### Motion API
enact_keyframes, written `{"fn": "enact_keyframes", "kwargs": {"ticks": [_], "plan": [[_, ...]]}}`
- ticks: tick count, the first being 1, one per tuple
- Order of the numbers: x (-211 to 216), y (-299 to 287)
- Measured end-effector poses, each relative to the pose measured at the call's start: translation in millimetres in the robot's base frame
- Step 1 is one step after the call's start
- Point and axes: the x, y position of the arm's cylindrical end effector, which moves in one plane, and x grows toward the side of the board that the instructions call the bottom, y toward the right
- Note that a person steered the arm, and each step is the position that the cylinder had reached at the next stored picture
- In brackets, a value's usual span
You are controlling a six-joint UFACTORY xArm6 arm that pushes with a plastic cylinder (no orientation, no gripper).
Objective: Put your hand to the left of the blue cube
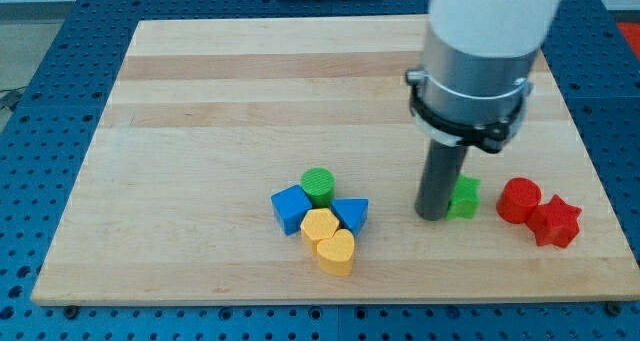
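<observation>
Wooden board on a blue pegboard bench, most of it bare. Toward the board's bottom edge, a bit left of its middle, sits a tight cluster. Leftmost in it is the blue cube, the task's target. Touching or nearly touching on its right: the green cylinder above, the yellow hexagon block below, then the yellow heart block nearest the bottom edge and the blue triangle block on the cluster's right side.

Further right, the tip rests on the board, against or just beside the left face of a green block, shape unclear and partly hidden by the rod. No jaws on this tool, nothing grasped; it is a bare rod. Toward the bottom-right corner: red cylinder touching the red star block.

Risks, as judgement:
- The tip is on the wrong side of the cluster; a straight leftward run would likely plough through the blue triangle block and yellow blocks and shove the cube.
- Detouring along the narrow strip by the bottom edge could clip the yellow heart block.
- Going above the green cylinder looks safer.
- Stopping too close could nudge the cube leftward.
</observation>
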Motion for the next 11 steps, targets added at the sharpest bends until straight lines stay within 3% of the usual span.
{"fn": "enact_keyframes", "kwargs": {"ticks": [3,5,6,9,11], "plan": [[-3,21],[-68,-46],[-79,-79],[-43,-207],[-34,-212]]}}
